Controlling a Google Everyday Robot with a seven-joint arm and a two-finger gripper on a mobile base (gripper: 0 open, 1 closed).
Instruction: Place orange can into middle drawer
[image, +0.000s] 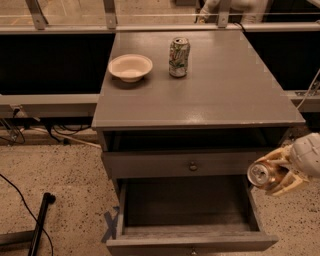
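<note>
The orange can (262, 174) is held on its side, silver top facing left, in my gripper (276, 174) at the right edge of the view. The gripper is shut on the can and hangs just above and outside the right wall of the middle drawer (190, 235). That drawer is pulled open toward me and its grey inside is bare. The grey drawer front (185, 163) above it, with a small round knob, is shut.
On the grey tabletop (225, 90) stand a green-and-white patterned can (178, 57) and a white bowl (130, 67). A black pole (40, 222) and cables lie on the speckled floor at the left. A metal rail runs behind the cabinet.
</note>
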